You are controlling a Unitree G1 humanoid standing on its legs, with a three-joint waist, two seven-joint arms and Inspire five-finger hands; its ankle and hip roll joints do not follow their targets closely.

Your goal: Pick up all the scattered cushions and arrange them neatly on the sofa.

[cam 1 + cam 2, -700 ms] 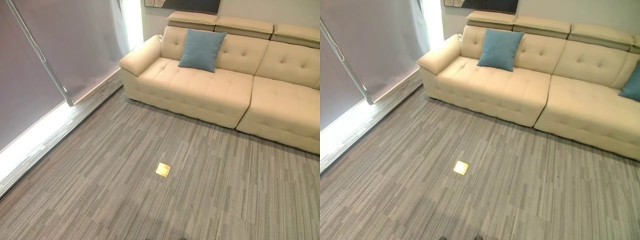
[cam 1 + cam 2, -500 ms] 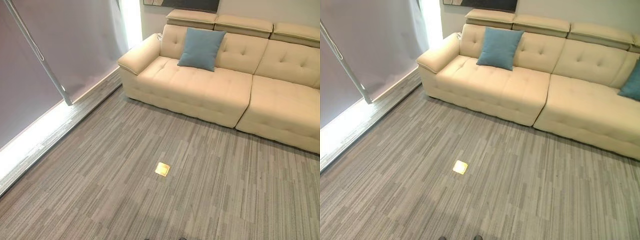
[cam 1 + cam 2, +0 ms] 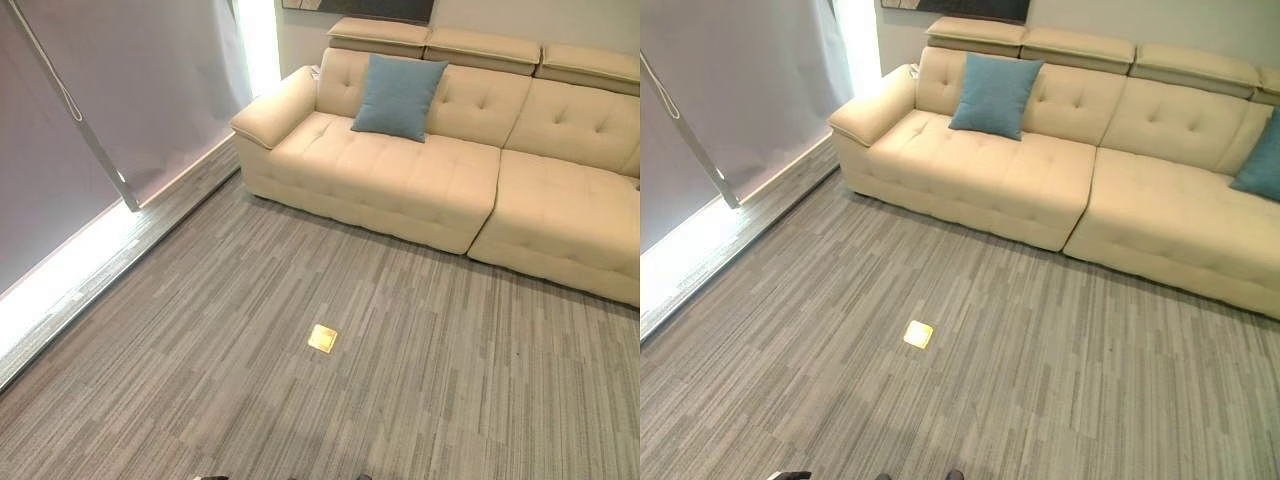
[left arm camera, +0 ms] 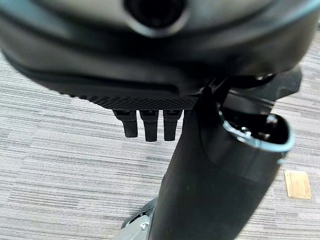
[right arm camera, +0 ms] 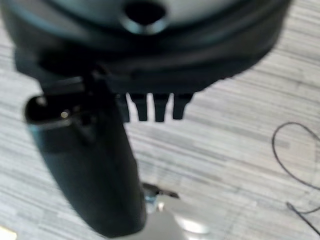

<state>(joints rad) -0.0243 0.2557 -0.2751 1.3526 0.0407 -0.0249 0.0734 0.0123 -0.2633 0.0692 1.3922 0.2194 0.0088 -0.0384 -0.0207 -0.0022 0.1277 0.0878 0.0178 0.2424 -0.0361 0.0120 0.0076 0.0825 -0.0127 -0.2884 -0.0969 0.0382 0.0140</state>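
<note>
Across the left eye view, the cream tufted leather sofa has slid slightly up and left against half a second ago, the whole picture with it, so my head has moved, not the furniture; a square teal fabric cushion leans upright on the backrest near the sofa's left arm. Over in the right eye view, a second teal cushion rests toward the sofa's right end, and a small brass floor plate sits in the grey striped carpet. No cushion lies on the visible carpet, so I judge the tidying nearly finished. Along my left wrist view, my left hand hangs with straight fingers, holding nothing. Likewise my right hand hangs slack and empty.
</note>
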